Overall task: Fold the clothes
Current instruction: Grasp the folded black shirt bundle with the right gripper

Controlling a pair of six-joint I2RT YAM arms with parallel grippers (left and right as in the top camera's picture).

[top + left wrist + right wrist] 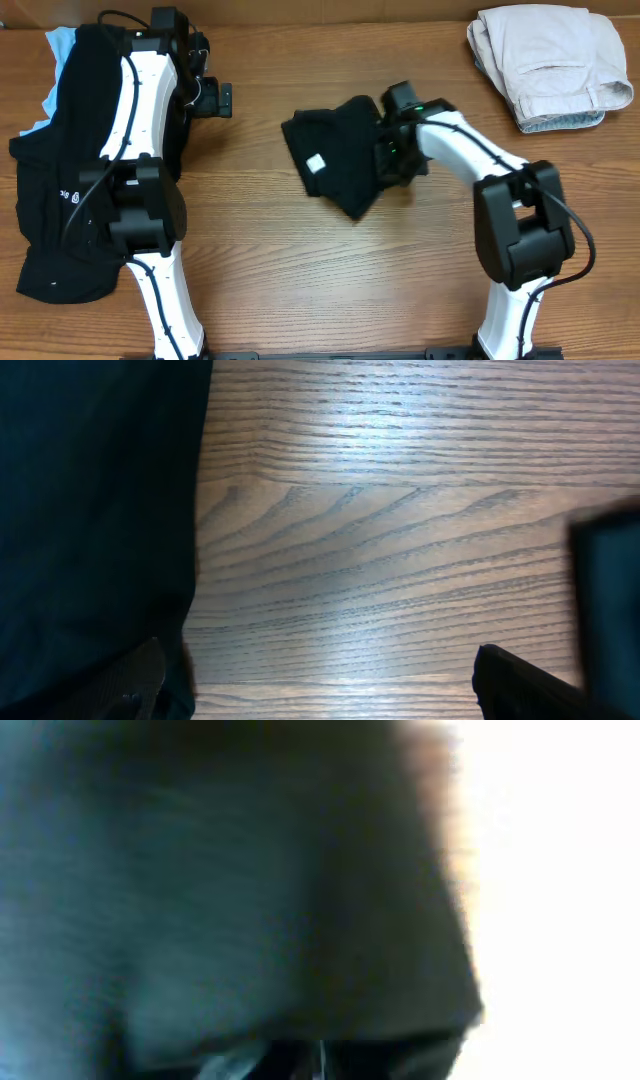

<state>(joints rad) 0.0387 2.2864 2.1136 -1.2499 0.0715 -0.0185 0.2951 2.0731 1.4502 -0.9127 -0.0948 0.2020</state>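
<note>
1. The table [300,270] is wood with a strong grain, smooth, with a soft sheen under the light.
2. The folded black garment [340,185] is soft matt cloth.
3. The black pile [50,210] is limp matt cloth.
4. The beige trousers [550,60] are matt, creased cloth.
5. The arm shells [140,90] are smooth, glossy white plastic.
6. The joint housings [520,230] are matt black.

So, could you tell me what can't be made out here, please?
Overhead, the right gripper hides its own jaws and the right wrist view is all blur: its hold on the folded black garment is unclear.
Overhead, the left arm covers much of the black pile; piece count unclear.
The light blue cloth is mostly buried under that pile.
Left wrist view: a dark shape, blurred, cut off at the right edge.
</note>
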